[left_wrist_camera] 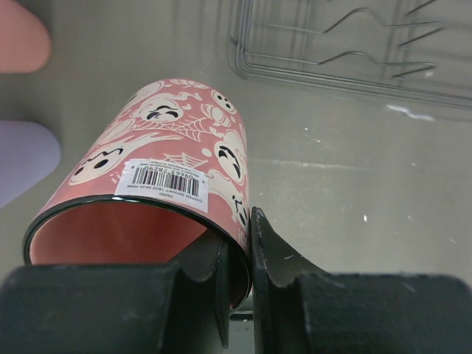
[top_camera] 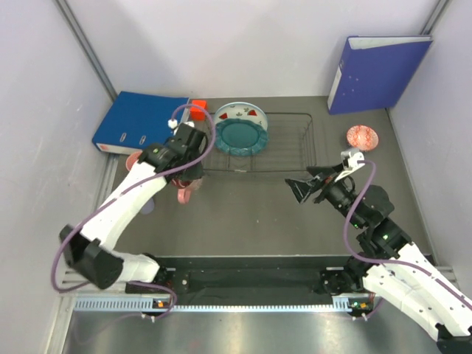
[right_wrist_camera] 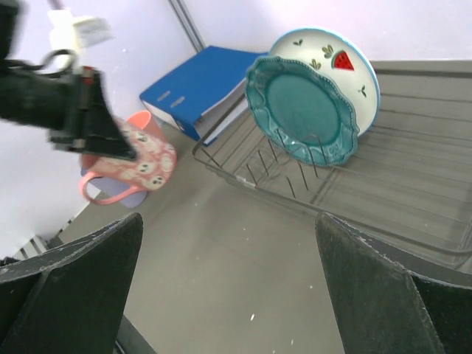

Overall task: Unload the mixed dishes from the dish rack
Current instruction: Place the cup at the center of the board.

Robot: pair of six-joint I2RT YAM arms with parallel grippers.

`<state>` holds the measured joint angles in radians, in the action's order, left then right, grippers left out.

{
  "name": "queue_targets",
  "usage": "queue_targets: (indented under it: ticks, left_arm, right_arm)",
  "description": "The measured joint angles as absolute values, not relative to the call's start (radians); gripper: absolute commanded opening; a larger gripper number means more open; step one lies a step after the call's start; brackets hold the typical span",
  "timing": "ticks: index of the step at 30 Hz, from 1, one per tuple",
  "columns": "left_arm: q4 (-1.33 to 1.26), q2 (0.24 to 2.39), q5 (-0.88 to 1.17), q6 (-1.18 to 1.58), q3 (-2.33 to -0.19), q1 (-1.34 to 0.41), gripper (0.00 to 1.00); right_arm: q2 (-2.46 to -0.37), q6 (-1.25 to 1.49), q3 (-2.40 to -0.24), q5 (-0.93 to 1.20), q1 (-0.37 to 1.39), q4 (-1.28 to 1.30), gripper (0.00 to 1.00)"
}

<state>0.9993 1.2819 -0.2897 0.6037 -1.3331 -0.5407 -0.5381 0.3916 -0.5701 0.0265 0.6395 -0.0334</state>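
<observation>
My left gripper [left_wrist_camera: 240, 254] is shut on the rim wall of a salmon-pink cup [left_wrist_camera: 169, 169] with ghost prints, one finger inside and one outside. It holds the cup [top_camera: 183, 193] well above the table, left of the dish rack [top_camera: 284, 144]. In the rack a teal scalloped plate [top_camera: 238, 136] leans on a white plate with watermelon marks [top_camera: 242, 113]. A second salmon-pink cup [left_wrist_camera: 21, 40] and a lavender cup [left_wrist_camera: 26, 158] stand on the table left of the held one. A small pink patterned bowl [top_camera: 362, 136] sits right of the rack. My right gripper [top_camera: 306, 186] hovers open and empty in front of the rack [right_wrist_camera: 369, 199].
A blue ring binder [top_camera: 144, 122] lies flat at the back left, with a small red cube [top_camera: 198, 113] beside it. Another blue binder [top_camera: 376, 70] stands upright against the back wall on the right. Pale walls close in both sides.
</observation>
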Motion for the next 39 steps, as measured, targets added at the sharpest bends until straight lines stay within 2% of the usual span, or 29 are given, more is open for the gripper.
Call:
queue_targets:
  ticks: [7, 19, 29, 39]
  left_arm:
    - [0.972, 1.483, -0.229, 0.582, -1.394, -0.445, 0.0]
    - [0.945, 1.503, -0.147, 0.538, -1.377, -0.242, 0.0]
    - [0.903, 1.629, -0.062, 0.532, -1.283, -0.235, 0.0]
    - [0.884, 1.635, -0.056, 0.532, -1.281, -0.213, 0.0]
  right_arm:
    - [-0.537, 0.377, -0.569, 0.023, 0.64, -0.022, 1.0]
    - [-0.534, 0.375, -0.569, 0.027, 0.64, -0.021, 1.0]
    - [-0.53, 0.377, -0.569, 0.028, 0.64, -0.021, 1.0]
    - [-0.539, 0.378, -0.561, 0.028, 0.64, -0.021, 1.0]
